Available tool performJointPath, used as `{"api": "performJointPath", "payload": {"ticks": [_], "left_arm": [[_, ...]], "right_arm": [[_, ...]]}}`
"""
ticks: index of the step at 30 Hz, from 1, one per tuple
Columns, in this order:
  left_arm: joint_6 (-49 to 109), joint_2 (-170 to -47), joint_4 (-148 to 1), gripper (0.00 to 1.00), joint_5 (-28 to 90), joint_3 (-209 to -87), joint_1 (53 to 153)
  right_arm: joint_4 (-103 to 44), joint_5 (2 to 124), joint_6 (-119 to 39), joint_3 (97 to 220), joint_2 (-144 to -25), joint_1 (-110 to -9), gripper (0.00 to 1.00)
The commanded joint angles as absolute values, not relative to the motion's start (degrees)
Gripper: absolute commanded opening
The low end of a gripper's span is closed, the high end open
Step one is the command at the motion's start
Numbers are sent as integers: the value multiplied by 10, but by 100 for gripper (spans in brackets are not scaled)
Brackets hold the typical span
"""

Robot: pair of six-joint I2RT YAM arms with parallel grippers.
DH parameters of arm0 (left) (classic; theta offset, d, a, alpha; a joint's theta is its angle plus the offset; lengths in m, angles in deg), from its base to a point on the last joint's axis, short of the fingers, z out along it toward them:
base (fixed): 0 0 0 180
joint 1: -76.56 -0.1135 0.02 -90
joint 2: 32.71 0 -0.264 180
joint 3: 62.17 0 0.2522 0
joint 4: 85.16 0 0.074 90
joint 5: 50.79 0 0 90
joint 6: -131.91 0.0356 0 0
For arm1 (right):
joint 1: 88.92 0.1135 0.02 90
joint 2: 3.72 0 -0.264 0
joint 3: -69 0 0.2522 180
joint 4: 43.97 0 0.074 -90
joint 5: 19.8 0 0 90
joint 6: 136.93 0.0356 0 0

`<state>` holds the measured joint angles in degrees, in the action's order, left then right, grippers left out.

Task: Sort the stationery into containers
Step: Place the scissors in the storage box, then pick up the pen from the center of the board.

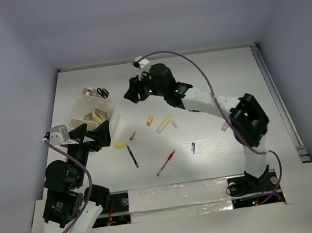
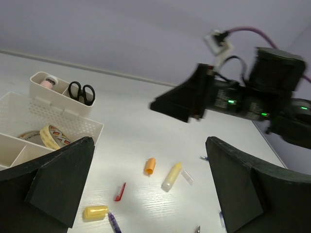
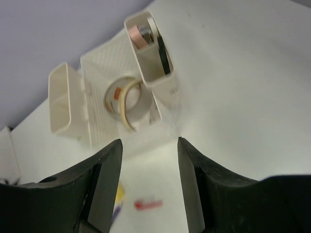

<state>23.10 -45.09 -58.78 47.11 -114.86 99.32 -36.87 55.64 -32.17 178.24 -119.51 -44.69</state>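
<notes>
The containers (image 1: 80,110) stand at the table's left: a whitish divided tray (image 2: 29,111) holding tape rolls (image 2: 50,136), and a small box (image 2: 60,97) with black scissors (image 2: 81,91) and a pink roll (image 2: 47,83). Loose on the table lie an orange cap (image 2: 150,165), a pale yellow marker (image 2: 171,176), a clear cap (image 2: 187,177), a red clip (image 2: 120,191), a yellow cap (image 2: 95,212), a purple pen (image 1: 132,156) and a red pen (image 1: 166,162). My left gripper (image 2: 149,143) hangs open to the left of them. My right gripper (image 3: 149,143) is open and empty beside the tray (image 3: 99,111).
A small blue bit (image 1: 193,146) and a pinkish bit (image 1: 224,126) lie under the right arm. The right arm reaches across the table's middle, its purple cable (image 1: 195,68) arching above. Walls close the table at the back and both sides.
</notes>
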Motion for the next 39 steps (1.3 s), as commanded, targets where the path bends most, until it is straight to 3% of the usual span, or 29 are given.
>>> {"api": "performJointPath", "payload": {"ticks": [1, 6, 15, 23, 30, 39], "left_arm": [[240, -462, -620, 99, 456, -1143, 991], [243, -466, -626, 99, 437, -1142, 985], [243, -469, -630, 99, 423, -1141, 985], [251, -522, -634, 99, 352, -1138, 985], [259, -569, -634, 99, 318, -1139, 985], [261, -580, -634, 99, 314, -1138, 985]], "right_arm": [[-444, 642, -308, 1638, -1056, -482, 54], [-396, 696, -237, 1405, -870, -593, 50], [-214, 806, -225, 1269, -709, -669, 57], [-183, 646, -262, 1306, -784, -676, 64], [-170, 664, -277, 1353, -849, -594, 69], [-128, 699, -315, 1460, -974, -539, 51]]}}
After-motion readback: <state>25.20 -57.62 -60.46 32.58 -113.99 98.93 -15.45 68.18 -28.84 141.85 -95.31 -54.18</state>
